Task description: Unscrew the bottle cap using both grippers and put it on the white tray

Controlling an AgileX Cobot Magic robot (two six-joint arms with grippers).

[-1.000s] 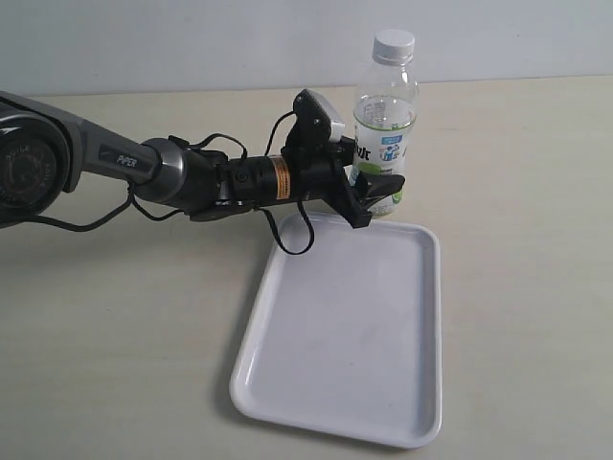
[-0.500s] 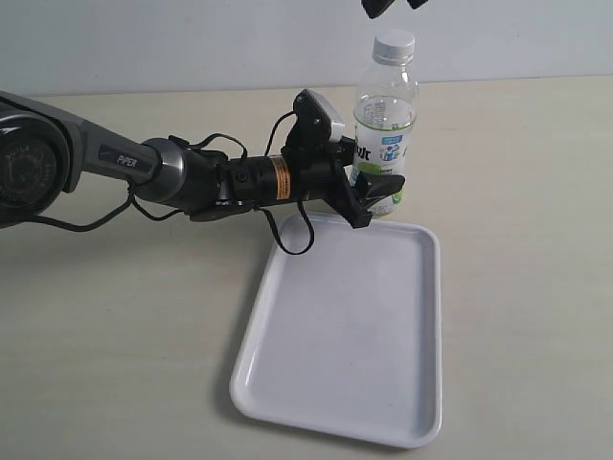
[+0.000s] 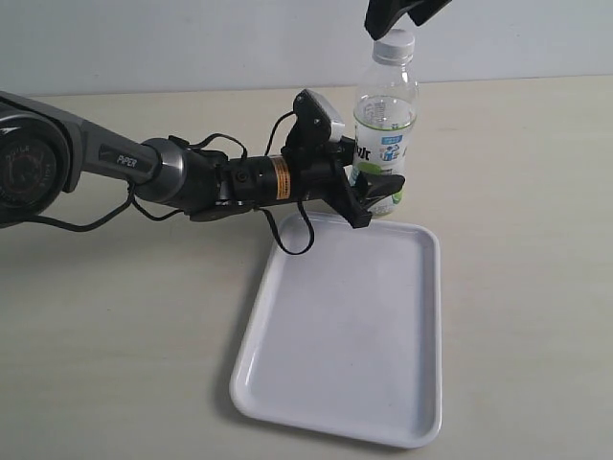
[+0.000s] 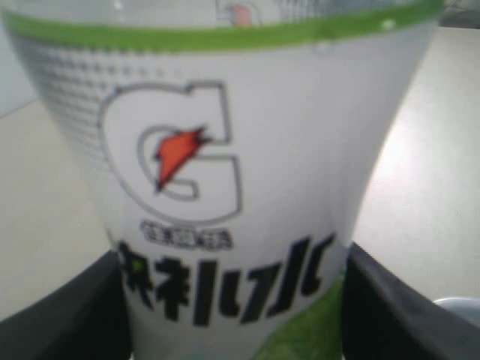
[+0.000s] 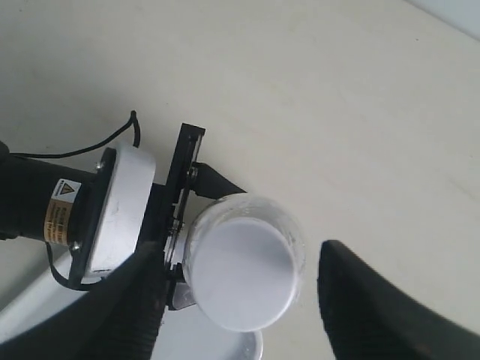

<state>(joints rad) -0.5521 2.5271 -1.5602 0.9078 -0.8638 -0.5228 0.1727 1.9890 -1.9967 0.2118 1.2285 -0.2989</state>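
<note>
The clear bottle (image 3: 385, 105) with its lime-green and white label stands upright just behind the white tray (image 3: 433, 316). The white bottle cap (image 3: 394, 45) sits on its neck. My left gripper (image 3: 375, 196) reaches in from the left and is shut on the bottle's lower label, one finger on each side (image 4: 397, 307). The label (image 4: 225, 187) fills the left wrist view. My right gripper (image 3: 395, 14) hangs open right above the cap, its black tips at the top of the exterior view. From the right wrist, the cap (image 5: 241, 274) lies between the spread fingers (image 5: 367, 307), untouched.
The left arm (image 3: 192, 177) with its looped black cables stretches across the beige table (image 3: 527, 192) from the left edge. The tray's inside (image 3: 345, 326) is bare. A pale wall runs behind the table.
My right gripper has come down into view from above and now sits over the cap. The left gripper and the bottle have not moved.
</note>
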